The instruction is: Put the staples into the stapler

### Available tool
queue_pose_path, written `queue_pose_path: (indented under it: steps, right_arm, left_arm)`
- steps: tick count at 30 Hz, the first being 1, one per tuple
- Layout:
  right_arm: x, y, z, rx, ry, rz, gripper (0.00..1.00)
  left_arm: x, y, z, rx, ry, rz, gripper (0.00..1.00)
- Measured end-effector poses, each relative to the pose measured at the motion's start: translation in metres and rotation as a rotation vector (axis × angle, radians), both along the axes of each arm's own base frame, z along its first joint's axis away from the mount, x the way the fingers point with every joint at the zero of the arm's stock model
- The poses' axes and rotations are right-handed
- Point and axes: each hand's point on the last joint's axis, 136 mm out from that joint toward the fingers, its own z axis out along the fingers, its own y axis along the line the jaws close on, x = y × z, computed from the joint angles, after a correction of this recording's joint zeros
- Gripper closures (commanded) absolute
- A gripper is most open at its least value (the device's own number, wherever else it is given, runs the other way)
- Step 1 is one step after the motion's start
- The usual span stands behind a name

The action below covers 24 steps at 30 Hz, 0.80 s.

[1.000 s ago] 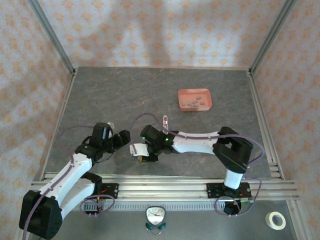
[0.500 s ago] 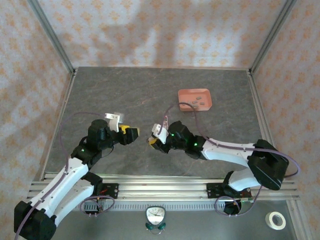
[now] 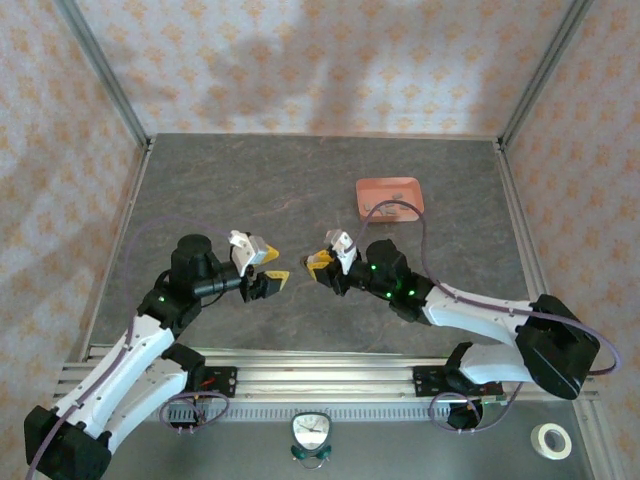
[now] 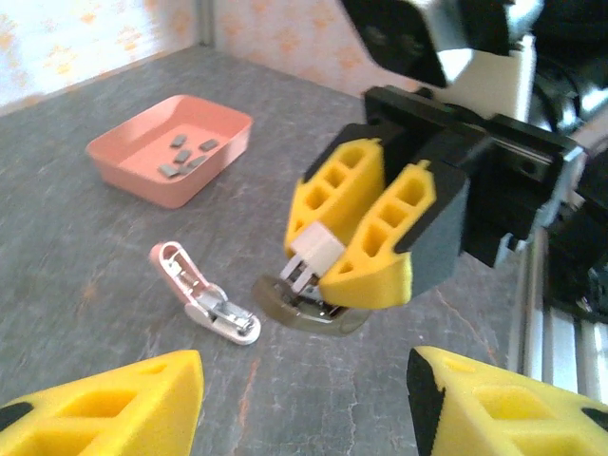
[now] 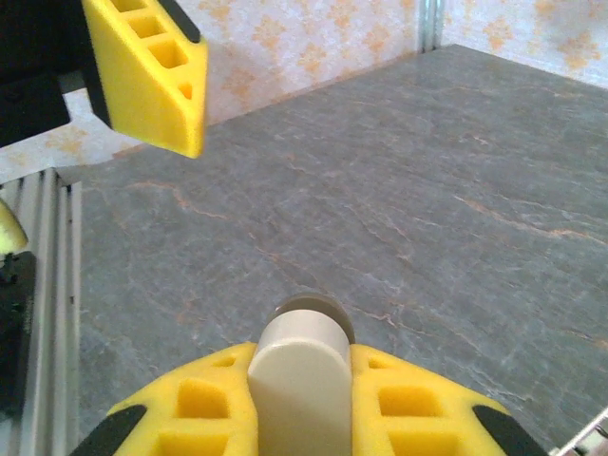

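My right gripper [image 3: 320, 265] is shut on a small white stapler [image 5: 299, 380] with a grey base [image 4: 309, 309], holding it well above the table. My left gripper [image 3: 272, 280] faces it from the left, open and empty, its yellow fingertips [image 4: 104, 408] spread wide at the bottom of the left wrist view. The right gripper [image 4: 356, 242] shows there head-on. The staples [image 4: 185, 152], several tiny dark grey strips, lie in the salmon-pink tray [image 4: 142, 176] at the back right.
A small pink and white hinged piece [image 4: 204, 304] lies open on the table beside the held stapler. The tray [image 3: 390, 183] sits behind the right arm, with a purple cable looping over it. Aluminium rails run along the near edge.
The right gripper has carried the stapler away from the near edge, to the right and further back. The left gripper has swung right to face it.
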Motion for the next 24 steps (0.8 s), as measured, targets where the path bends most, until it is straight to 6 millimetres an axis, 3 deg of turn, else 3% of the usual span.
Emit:
queue_pose_path:
  steps: [6,15,24]
  right_arm:
    - [-0.012,0.009,0.008,0.02,0.001,0.093,0.83]
    - [-0.026,0.026,0.024,0.0,-0.027,0.253,0.83]
    - [-0.039,0.031,0.022,-0.023,-0.017,0.352,0.83]
  left_arm:
    - [-0.01,-0.013,-0.001,0.052,-0.058,-0.141,0.41]
    - [-0.012,-0.015,-0.015,0.147,-0.096,-0.227,0.42]
    - [-0.019,-0.016,-0.027,0.209,-0.097,-0.315,0.58]
